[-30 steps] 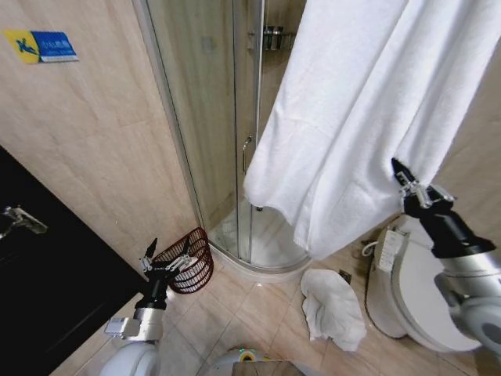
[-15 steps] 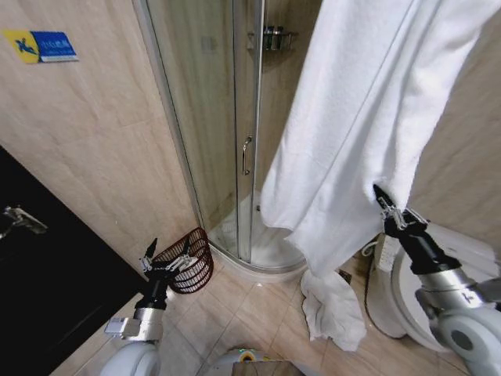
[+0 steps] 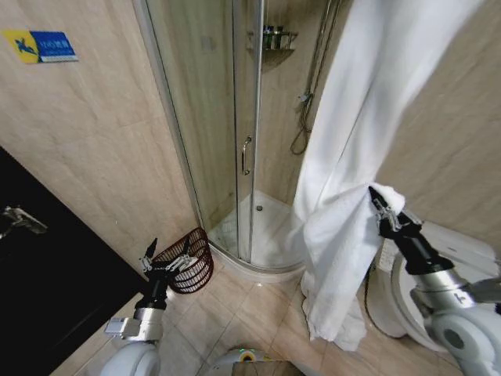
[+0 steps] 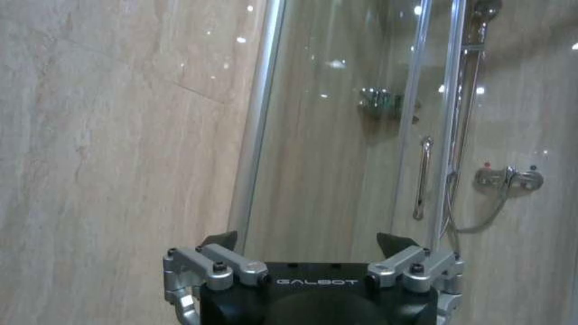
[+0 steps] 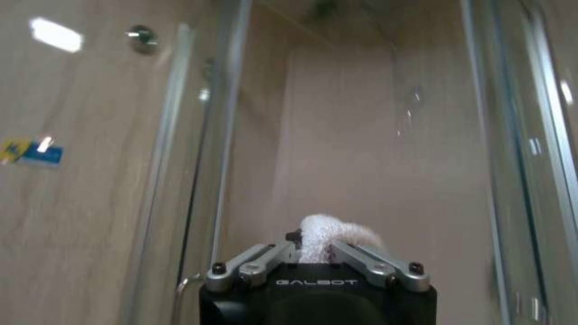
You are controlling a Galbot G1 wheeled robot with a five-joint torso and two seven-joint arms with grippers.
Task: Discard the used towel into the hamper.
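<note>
A long white towel (image 3: 352,164) hangs from the upper right down to the floor tiles, bunched at its lower end. My right gripper (image 3: 381,205) is shut on a fold of it about mid-height, beside the toilet. In the right wrist view a white tuft of towel (image 5: 327,233) pokes out between the closed fingers of the right gripper (image 5: 312,249). The hamper (image 3: 194,265), a dark reddish-brown open-weave basket, stands on the floor by the shower's base. My left gripper (image 3: 167,260) is held low just in front of it, open and empty, with the fingers (image 4: 219,241) spread wide.
A curved glass shower enclosure (image 3: 227,133) with a handle fills the middle, and its raised white base (image 3: 258,235) is behind the hamper. A white toilet (image 3: 427,301) stands at the right. A dark door (image 3: 47,298) lines the left. Bare floor tiles (image 3: 235,313) lie between.
My right gripper has moved left and downward with the towel, which has swung right and narrowed, uncovering the shower hose. The left arm and hamper have stayed put.
</note>
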